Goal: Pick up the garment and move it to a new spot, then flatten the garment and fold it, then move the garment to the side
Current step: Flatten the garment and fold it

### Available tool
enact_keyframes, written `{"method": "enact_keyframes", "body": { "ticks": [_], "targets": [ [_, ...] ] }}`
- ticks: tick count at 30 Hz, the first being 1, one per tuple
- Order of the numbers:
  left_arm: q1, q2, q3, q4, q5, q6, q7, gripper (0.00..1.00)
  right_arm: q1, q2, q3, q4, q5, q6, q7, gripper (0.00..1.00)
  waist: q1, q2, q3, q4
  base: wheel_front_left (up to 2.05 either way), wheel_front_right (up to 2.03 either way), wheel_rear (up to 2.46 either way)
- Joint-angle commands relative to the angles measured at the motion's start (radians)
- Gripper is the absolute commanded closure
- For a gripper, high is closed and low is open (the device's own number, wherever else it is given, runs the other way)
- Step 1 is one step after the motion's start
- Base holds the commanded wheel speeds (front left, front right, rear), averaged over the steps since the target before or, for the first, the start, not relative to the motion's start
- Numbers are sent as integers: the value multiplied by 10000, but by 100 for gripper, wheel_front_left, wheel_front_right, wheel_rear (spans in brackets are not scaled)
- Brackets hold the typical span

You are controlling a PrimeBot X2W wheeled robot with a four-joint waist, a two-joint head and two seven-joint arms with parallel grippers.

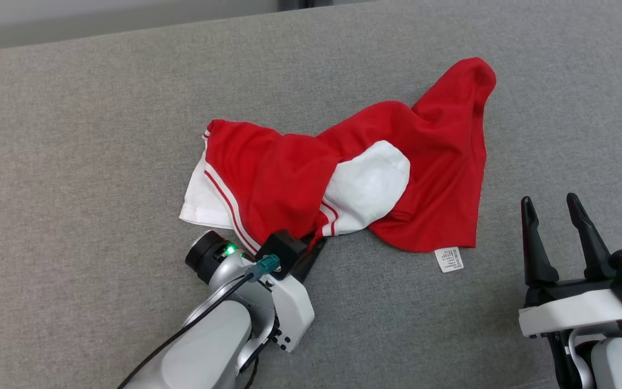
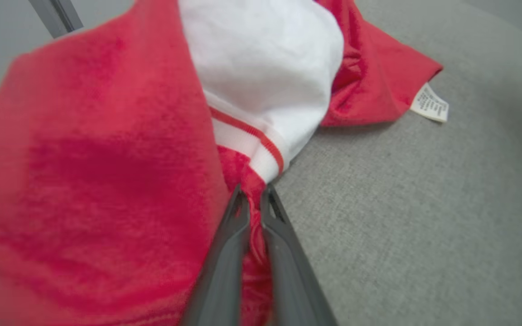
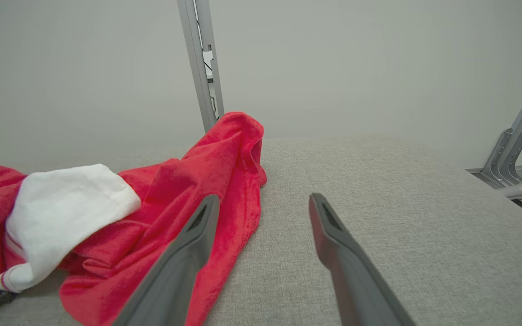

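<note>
Tips of the left pincer [image 1: 316, 246] vanish under the garment [image 1: 435, 162], and the label [image 1: 448, 259] print's too small to read.

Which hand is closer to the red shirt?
Left. The left gripper pinches the garment at its near edge; the right gripper hangs open beside it, not touching.

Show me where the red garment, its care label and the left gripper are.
red garment [image 1: 440, 146], head view, on the red cloth beside the white patch.
care label [image 1: 449, 259], head view, middle of the white tag.
left gripper [image 2: 253, 195], left wrist view, between the fingertips, which pinch red cloth.
</note>
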Motion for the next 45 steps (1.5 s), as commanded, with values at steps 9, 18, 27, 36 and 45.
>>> {"method": "enact_keyframes", "body": {
  "ticks": [9, 18, 27, 36, 45],
  "targets": [
    [825, 989, 579, -1645, -128, 727, -1003, 100, 143, -41, -259, 108, 2, 1, -54, 0, 0, 0, -522, 524, 0, 0, 0],
    [2285, 2361, 1592, -4676, -565, 1724, -903, 100, 212, -42, -643, 31, -111, 1, 138, 0, 0, 0, -669, 1177, 0, 0, 0],
    [3457, 3205, 2322, -5832, -1145, 2328, -414, 100, 159, -42, -842, 36, -198, 1, 258, 0, 0, 0, -780, 1457, 0, 0, 0],
    [3958, 2726, 2785, -5013, -1869, 2566, -1079, 0, 166, -44, -902, 33, -296, 1, 325, 0, 0, 0, -1021, 1388, 0, 0, 0],
    [4497, 2398, 3464, -4714, -1869, 3072, -2086, 0, 631, -41, -710, -100, -335, 1, 497, 0, 0, 0, -1705, 1387, 0, 0, 0]
  ]
}}
